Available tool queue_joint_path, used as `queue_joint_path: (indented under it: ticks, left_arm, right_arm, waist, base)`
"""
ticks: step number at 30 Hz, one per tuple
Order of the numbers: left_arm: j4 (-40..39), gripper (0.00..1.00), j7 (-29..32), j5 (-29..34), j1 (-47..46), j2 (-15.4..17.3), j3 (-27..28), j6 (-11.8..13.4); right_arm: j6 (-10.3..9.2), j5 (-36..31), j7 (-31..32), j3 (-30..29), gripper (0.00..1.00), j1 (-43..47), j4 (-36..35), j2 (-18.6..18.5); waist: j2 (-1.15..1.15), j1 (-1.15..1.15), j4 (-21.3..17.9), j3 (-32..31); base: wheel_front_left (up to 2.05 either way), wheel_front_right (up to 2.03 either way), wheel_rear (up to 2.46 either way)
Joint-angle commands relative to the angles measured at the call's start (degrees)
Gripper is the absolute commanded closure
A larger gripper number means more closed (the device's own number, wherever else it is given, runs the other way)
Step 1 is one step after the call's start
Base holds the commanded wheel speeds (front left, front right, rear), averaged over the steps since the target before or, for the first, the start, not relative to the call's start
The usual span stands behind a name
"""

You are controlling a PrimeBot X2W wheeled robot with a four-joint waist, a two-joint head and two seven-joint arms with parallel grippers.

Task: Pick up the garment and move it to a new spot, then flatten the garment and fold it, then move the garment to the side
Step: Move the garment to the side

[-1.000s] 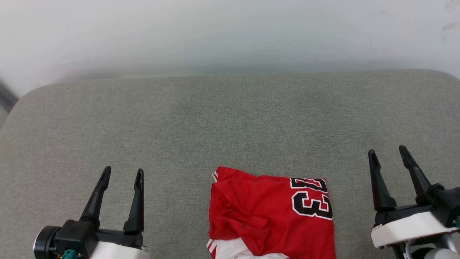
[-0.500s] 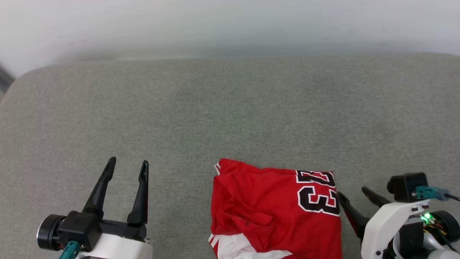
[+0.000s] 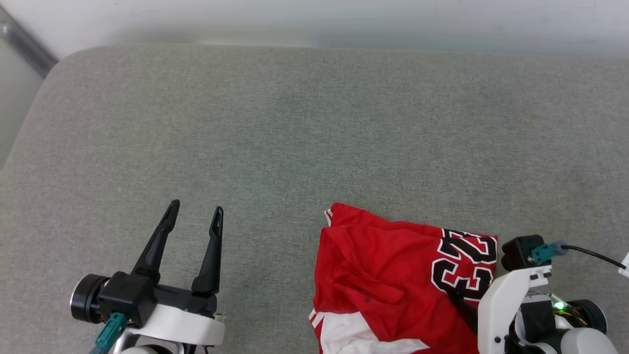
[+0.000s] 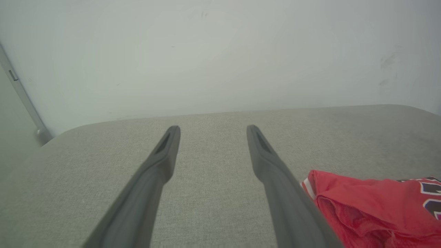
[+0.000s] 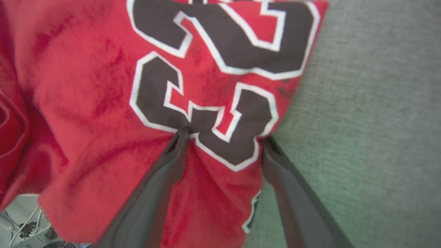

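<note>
The garment (image 3: 383,275), a red jersey with a black-and-white "23", lies crumpled on the grey cushion near the front edge, with a white sleeve at its near side. My right gripper (image 5: 224,136) points down at the garment's right edge (image 5: 86,86). Its fingers are open and straddle a ridge of fabric at the "3", tips touching the cloth. In the head view the white right wrist (image 3: 506,300) covers most of those fingers. My left gripper (image 3: 195,207) stands open and empty above the cushion, left of the garment (image 4: 372,203), fingers (image 4: 162,162) pointing toward the wall.
The grey fabric cushion (image 3: 295,123) stretches wide behind and to both sides of the garment. A white wall (image 4: 220,51) runs along its far edge. A grey metal strip (image 3: 24,44) slants at the far left corner. A cable (image 3: 589,255) leaves the right wrist.
The head camera has shifted. My right gripper has tipped down from about level beside the garment to pointing down onto its right edge. The left gripper has stayed open and in place.
</note>
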Motion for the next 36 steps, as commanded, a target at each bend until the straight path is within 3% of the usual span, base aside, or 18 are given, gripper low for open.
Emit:
queue_joint_path:
  ticks: [1, 3, 4, 8, 14, 26, 31, 36]
  left_arm:
    - [0.1, 0.00, -0.3, -0.3, -0.6, 0.0, -0.1, -0.1]
    - [0.5, 0.00, -0.3, -0.2, -0.5, -0.1, -0.3, -0.1]
    - [1.0, 0.00, -0.3, -0.1, -0.1, -0.3, -0.4, -0.1]
    - [1.2, 0.00, -0.3, -0.3, 0.4, -0.5, -0.6, -0.1]
    - [0.8, 0.00, -0.3, -0.1, 1.0, -0.9, -1.5, -0.1]
    - [-0.6, 0.00, -0.2, 0.7, -2.6, -1.5, -6.0, -0.1]
    - [-1.0, 0.00, -0.2, 5.5, -6.3, 0.6, -7.8, 0.1]
    - [-1.8, 0.00, -0.2, 7.0, -10.0, 2.4, -9.8, 0.0]
  right_arm:
    - [0.01, -0.1, 0.2, 1.5, 0.00, 0.5, 2.4, 0.6]
    - [0.08, 0.0, 0.0, 3.1, 0.00, 0.8, 4.2, 0.4]
    - [0.08, -1.4, -2.9, 5.0, 1.00, -0.1, 5.9, -1.6]
    - [-0.03, -2.6, -6.5, 6.4, 1.00, -2.0, 6.5, -4.1]
    - [-0.02, -7.5, -10.4, 12.1, 1.00, -6.7, 3.5, -11.1]
    - [-0.05, -11.0, -12.2, 24.0, 1.00, -20.9, -3.7, -30.6]
    - [-0.05, -11.5, -15.6, 24.8, 1.00, -26.7, -0.8, -37.7]
    - [-0.04, -12.0, -20.9, 21.2, 1.00, -30.4, 6.0, -40.4]
  waist:
    - [0.00, 0.00, 0.4, 0.1]
    - [0.00, 0.00, 0.6, 0.0]
    - [0.00, 0.00, 0.5, -0.5]
    - [0.00, 0.00, -0.8, -1.7]
    - [0.00, 0.00, -5.1, -2.9]
    - [0.00, 0.00, -19.6, 2.4]
    - [0.00, 0.00, -24.4, 7.6]
    - [0.00, 0.00, -26.3, 12.9]
  base:
    - [0.00, 0.00, 0.00]
    - [0.00, 0.00, 0.00]
    - [0.00, 0.00, 0.00]
    - [0.00, 0.00, 0.00]
    - [0.00, 0.00, 0.00]
    - [0.00, 0.00, 0.00]
    - [0.00, 0.00, 0.00]
    - [0.00, 0.00, 0.00]
